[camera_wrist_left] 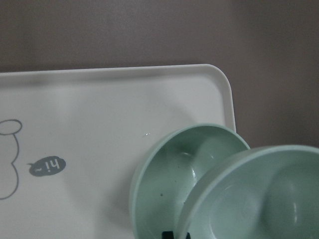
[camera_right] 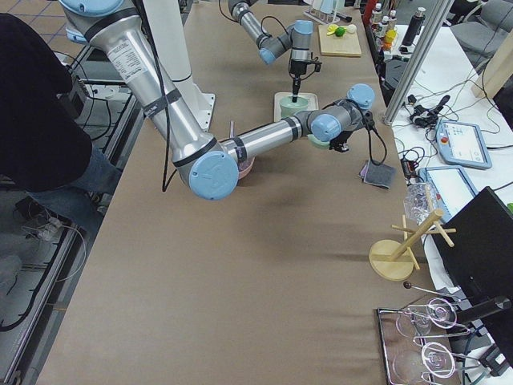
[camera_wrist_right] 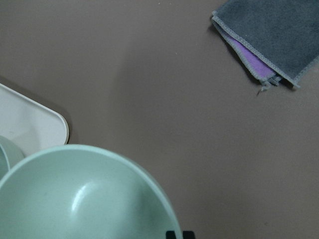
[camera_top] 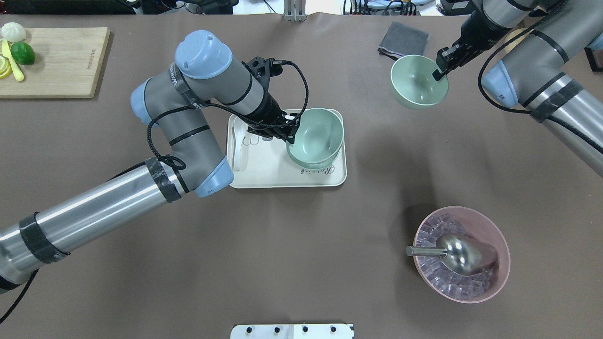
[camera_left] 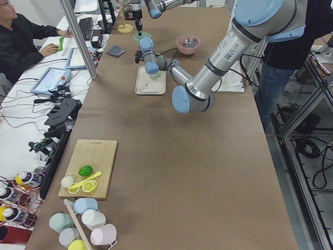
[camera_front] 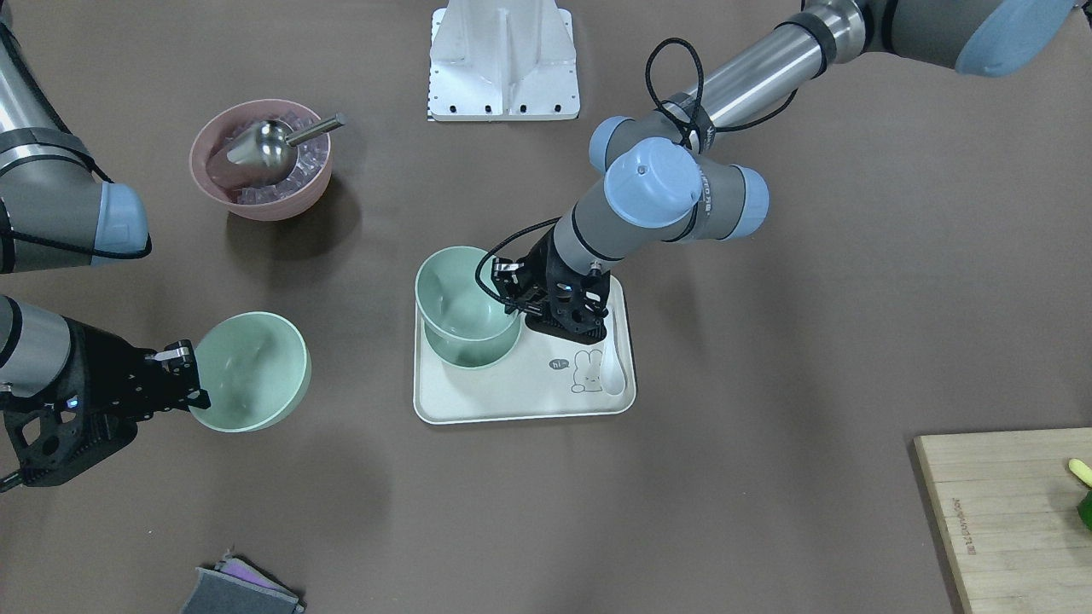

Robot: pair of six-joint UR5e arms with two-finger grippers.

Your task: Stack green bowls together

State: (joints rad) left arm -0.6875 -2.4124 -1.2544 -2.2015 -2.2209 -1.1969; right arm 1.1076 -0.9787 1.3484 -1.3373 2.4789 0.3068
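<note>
One green bowl stands on the white tray. My left gripper is shut on the rim of a second green bowl and holds it tilted, just above the first and partly over it. In the left wrist view the held bowl overlaps the lower bowl, offset to one side. My right gripper is shut on the rim of the third green bowl and holds it tilted above the table, off to the tray's side. This bowl fills the bottom of the right wrist view.
A pink bowl with ice cubes and a metal scoop stands near my right side. A folded grey cloth lies beyond the right gripper. A wooden cutting board with fruit is at the far left. A white spoon lies on the tray.
</note>
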